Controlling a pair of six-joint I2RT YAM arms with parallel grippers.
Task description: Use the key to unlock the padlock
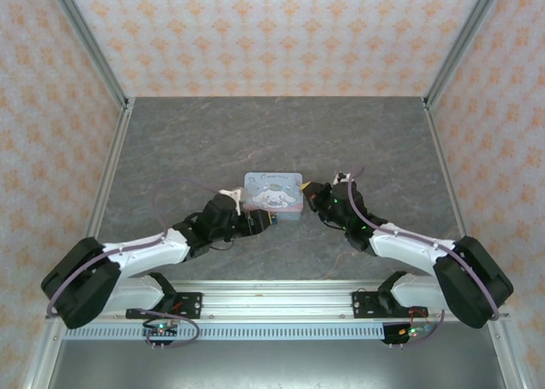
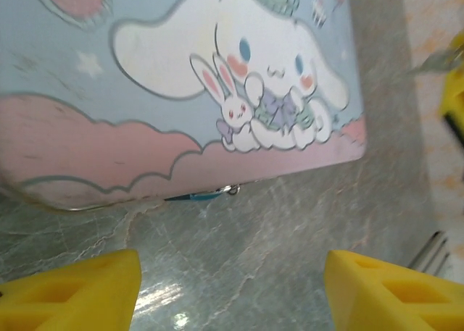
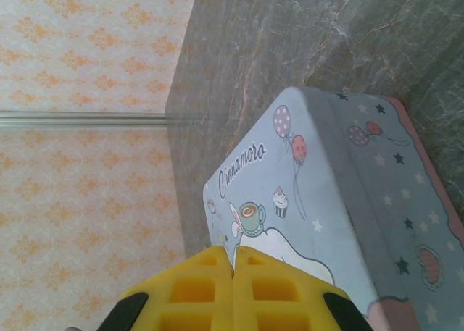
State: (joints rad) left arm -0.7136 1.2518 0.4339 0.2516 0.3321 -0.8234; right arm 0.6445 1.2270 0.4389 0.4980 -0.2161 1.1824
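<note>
Left wrist camera: padlock (image 2: 201,195) just ahead of the spread left gripper (image 2: 232,291), at the tin's (image 2: 87,143) edge. Right wrist camera: right gripper (image 3: 232,291) pressed together, tin just ahead.

The tin (image 3: 304,200) lid carries the cursive word "Cinnamoro", partly hidden.

The tin (image 2: 145,128) has a smooth, lightly scuffed printed lid. The table (image 2: 290,229) looks like grey marbled stone, faintly glossy. The left fingers (image 2: 72,295) are yellow plastic.
</note>
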